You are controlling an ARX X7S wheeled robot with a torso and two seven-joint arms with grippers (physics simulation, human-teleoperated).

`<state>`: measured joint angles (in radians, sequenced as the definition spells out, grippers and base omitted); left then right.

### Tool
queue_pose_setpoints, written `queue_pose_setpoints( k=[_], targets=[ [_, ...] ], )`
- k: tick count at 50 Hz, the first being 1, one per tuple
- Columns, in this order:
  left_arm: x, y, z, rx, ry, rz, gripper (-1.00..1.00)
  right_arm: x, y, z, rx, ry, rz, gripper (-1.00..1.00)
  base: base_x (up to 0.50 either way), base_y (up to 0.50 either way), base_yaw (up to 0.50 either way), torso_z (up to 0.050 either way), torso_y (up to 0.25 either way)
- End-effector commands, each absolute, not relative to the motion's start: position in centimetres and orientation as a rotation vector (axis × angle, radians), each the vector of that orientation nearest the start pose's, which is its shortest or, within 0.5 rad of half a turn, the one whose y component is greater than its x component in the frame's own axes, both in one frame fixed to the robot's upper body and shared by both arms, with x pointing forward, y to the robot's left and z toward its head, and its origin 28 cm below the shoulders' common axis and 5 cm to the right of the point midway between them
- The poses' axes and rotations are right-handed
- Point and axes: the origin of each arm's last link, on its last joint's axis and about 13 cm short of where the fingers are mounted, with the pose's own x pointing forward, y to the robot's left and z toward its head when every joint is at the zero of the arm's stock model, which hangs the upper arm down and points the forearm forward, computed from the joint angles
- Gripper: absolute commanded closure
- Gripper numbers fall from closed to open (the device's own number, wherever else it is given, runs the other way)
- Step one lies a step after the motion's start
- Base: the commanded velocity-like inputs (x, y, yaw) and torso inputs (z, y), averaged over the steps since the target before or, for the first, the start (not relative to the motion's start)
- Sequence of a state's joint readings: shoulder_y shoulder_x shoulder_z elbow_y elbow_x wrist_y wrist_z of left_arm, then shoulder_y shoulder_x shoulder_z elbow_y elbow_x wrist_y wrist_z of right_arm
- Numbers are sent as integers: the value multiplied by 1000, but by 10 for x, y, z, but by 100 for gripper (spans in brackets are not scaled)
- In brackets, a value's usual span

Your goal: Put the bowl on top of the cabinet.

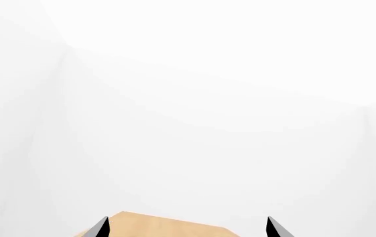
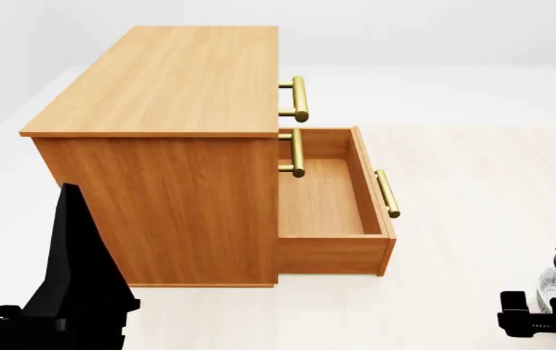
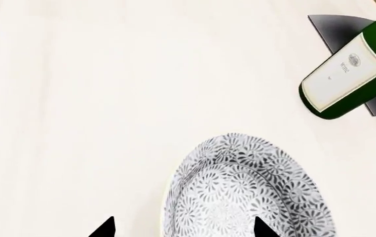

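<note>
The patterned blue-grey bowl (image 3: 247,195) lies on the pale floor in the right wrist view. My right gripper (image 3: 182,228) is open over it: one fingertip is above the bowl's inside, the other above the floor, with the near rim between them. In the head view only a sliver of the bowl (image 2: 551,283) shows at the lower right, by the right gripper (image 2: 536,321). The orange-brown cabinet (image 2: 166,80) stands ahead to the left, its flat top bare. My left gripper (image 1: 188,228) is open and holds nothing, with a wooden corner (image 1: 165,228) beyond it.
The cabinet's lowest drawer (image 2: 322,197) is pulled out and holds nothing. A green wine bottle (image 3: 353,74) rests on a black stand (image 3: 336,27) close to the bowl. My left arm (image 2: 74,284) hangs beside the cabinet's near side. White walls stand behind.
</note>
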<state>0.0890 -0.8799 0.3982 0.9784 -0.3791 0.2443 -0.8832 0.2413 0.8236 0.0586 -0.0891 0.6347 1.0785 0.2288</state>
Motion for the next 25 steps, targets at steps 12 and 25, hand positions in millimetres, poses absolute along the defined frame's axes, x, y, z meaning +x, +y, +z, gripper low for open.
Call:
queue_pose_setpoints(
  k=[12,25],
  targets=[
    [118,219,186,-193,-666,-59,-100,220,-286,95,-234,739,-330,-100,0,0,0,0,0],
    [117,220,187,-193,-668,-58,-100,223,-288,87,-227,754,-335,-100,0,0,0,0,0]
  ],
)
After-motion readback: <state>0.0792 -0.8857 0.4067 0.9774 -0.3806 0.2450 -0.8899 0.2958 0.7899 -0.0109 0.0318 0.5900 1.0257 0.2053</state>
